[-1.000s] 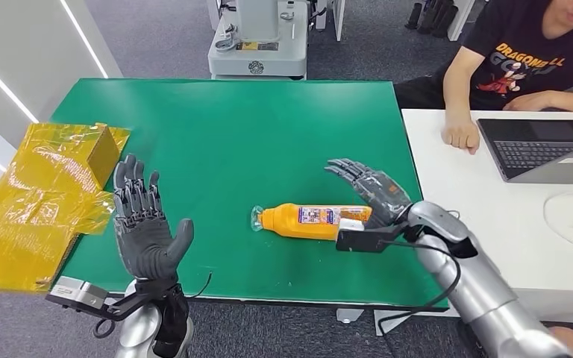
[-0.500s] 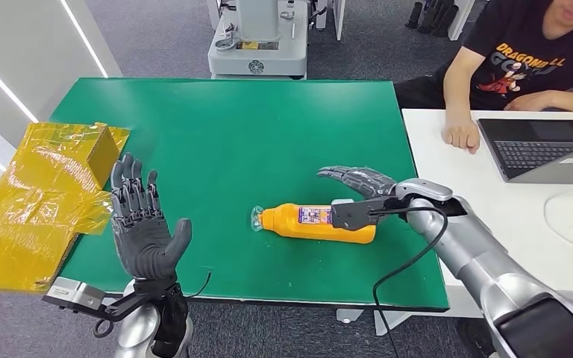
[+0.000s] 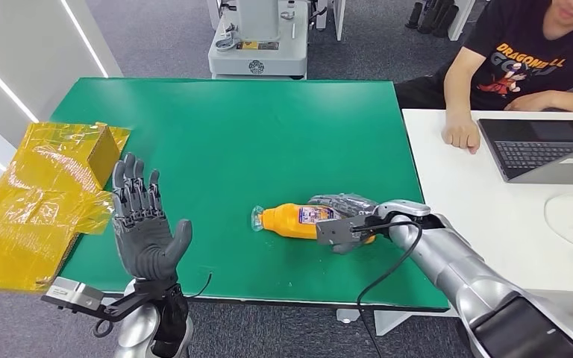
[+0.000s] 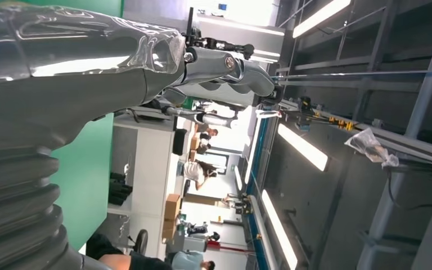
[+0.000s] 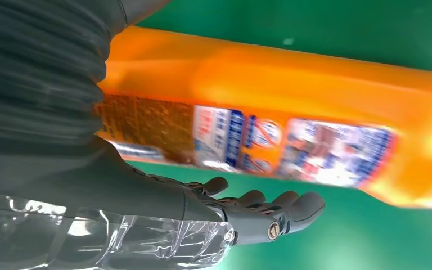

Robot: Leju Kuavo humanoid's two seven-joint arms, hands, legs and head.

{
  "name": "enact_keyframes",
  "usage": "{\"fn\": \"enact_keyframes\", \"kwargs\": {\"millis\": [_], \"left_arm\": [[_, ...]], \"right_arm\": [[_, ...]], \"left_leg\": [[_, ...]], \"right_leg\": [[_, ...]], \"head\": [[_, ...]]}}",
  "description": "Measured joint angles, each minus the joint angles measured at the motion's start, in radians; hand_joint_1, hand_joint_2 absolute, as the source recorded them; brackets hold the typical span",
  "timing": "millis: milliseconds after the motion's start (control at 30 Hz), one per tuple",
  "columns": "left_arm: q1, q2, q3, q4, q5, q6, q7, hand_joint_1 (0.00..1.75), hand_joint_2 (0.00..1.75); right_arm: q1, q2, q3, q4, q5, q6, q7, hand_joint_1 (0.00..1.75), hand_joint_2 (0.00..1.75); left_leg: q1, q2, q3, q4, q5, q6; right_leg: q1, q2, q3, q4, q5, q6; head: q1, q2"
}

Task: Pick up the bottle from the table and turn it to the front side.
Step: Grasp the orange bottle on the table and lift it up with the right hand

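1. The right robot hand [image 3: 341,212] lies over the base end of the bottle [image 3: 292,221], fingers [image 5: 292,206] draped across its far side. In the right wrist view the fingers are extended along the bottle's body, with a strip of green visible between them and the bottle; whether the hand actually grips the bottle cannot be told.
2. The bottle is orange with a printed label [image 5: 292,147]. It lies on its side on the green counter [image 3: 231,142], near the counter's front edge, right of centre, with its clear cap [image 3: 257,218] pointing toward the counter's left side.
3. The left robot hand [image 3: 143,222] is raised upright at the front-left corner of the counter, palm facing the counter's far side, fingers spread and holding nothing. It is well apart from the bottle.
4. A cardboard box covered in yellow tape sits over the left edge of the counter, just beside the left robot hand.
5. A white desk [image 3: 485,216] adjoins the right edge of the counter. A laptop [image 3: 545,149] rests on it.
6. A person in a black T-shirt [image 3: 530,60] sits behind the white desk, one hand [image 3: 461,136] resting on its surface near the counter's rear-right corner.
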Motion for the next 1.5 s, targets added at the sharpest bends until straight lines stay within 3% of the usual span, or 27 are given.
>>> {"fn": "enact_keyframes", "kwargs": {"millis": [333, 467, 500, 1033, 1233, 1400, 1500], "left_arm": [[0.001, 0.0, 0.005, 0.0, -0.01, 0.008, 0.0, 0.0, 1.75], [0.003, 0.0, 0.008, 0.0, -0.01, 0.009, 0.0, 0.0, 1.75], [0.004, 0.0, 0.009, 0.0, -0.01, 0.009, 0.0, 0.0, 1.75], [0.012, 0.0, 0.019, -0.003, -0.014, 0.009, 0.0, 0.0, 1.75], [0.017, 0.0, 0.024, -0.007, -0.018, 0.02, 0.0, 0.0, 1.75], [0.021, 0.0, 0.024, -0.01, -0.014, 0.039, 0.0, 0.0, 1.75], [0.021, -0.001, 0.025, -0.002, 0.071, -0.03, 0.0, 0.0, 1.75]], "right_arm": [[-0.027, -0.014, 0.065, 0.05, 0.034, -0.081, 0.063, 0.0, 1.75], [-0.033, -0.017, 0.077, 0.059, 0.027, -0.089, 0.066, 1.69, 1.75], [-0.033, -0.017, 0.078, 0.061, 0.026, -0.093, 0.066, 1.75, 1.75], [0.005, -0.017, 0.089, 0.072, -0.032, -0.245, 0.064, 1.75, 1.75], [0.06, -0.004, 0.064, 0.058, -0.095, -0.462, 0.067, 1.75, 1.75], [0.113, 0.03, -0.025, 0.01, -0.2, -0.662, 0.035, 1.75, 1.75], [0.149, 0.043, -0.078, -0.034, -0.263, -0.731, -0.023, 1.75, 1.75]], "left_leg": [[0.0, 0.0, 0.0, 0.0, 0.0, 0.0], [0.0, 0.0, 0.0, 0.0, 0.0, 0.0], [0.0, 0.0, 0.0, 0.0, 0.0, 0.0], [0.0, 0.0, 0.0, 0.0, 0.0, 0.0], [0.0, 0.0, 0.0, 0.0, 0.0, 0.0], [0.0, -0.001, 0.0, 0.0, 0.0, 0.0], [0.0, -0.001, 0.0, 0.0, 0.0, 0.0]], "right_leg": [[0.0, 0.0, 0.0, 0.0, 0.0, 0.0], [0.0, 0.0, 0.0, 0.0, 0.0, 0.0], [0.0, 0.0, 0.0, 0.0, 0.0, 0.0], [0.0, 0.0, 0.0, 0.0, 0.0, 0.0], [0.0, 0.0, 0.0, 0.0, 0.0, 0.0], [0.0, 0.0, 0.0, 0.0, 0.0, 0.0], [0.0, -0.001, 0.0, 0.0, -0.001, 0.0]], "head": [[0.0, 0.0], [0.0, 0.0], [0.0, 0.0], [0.0, 0.0], [0.0, 0.0], [0.0, 0.0], [0.0, 0.0]]}}
